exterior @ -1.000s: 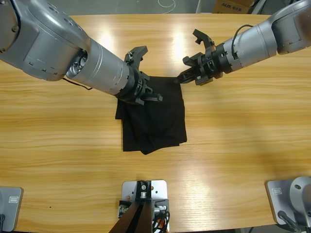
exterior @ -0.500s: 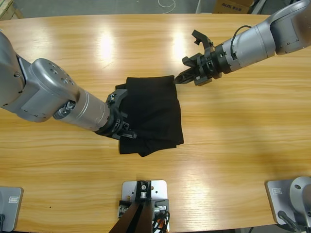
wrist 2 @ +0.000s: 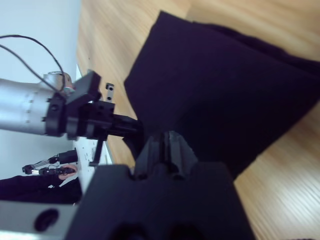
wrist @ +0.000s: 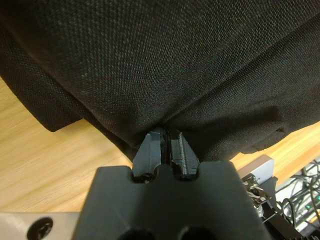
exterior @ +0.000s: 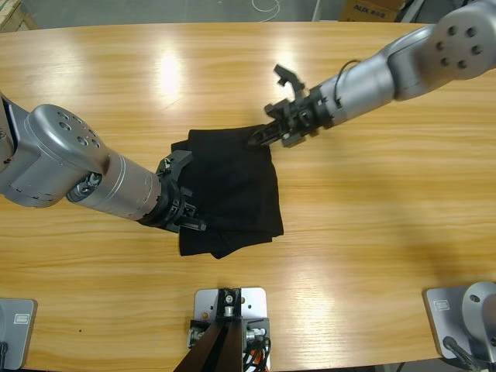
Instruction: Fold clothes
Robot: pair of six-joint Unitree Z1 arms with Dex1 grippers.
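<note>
Loosely folded, the black polo shirt [exterior: 232, 186] lies rumpled, layers uneven.

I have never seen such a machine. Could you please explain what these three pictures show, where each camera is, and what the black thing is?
You see two silver robot arms working at a wooden table. The high view looks straight down from a fixed camera. The other two pictures come from small cameras on the arms' wrists, looking along each gripper.

The black thing is a polo shirt, already folded into a rough rectangle and lying on the table. The left gripper, entering from the left side in the high view, is shut on the shirt's lower left edge; its wrist view shows the fabric pinched at the gripper. The right gripper, reaching from the upper right, is shut on the shirt's top right corner.
</note>
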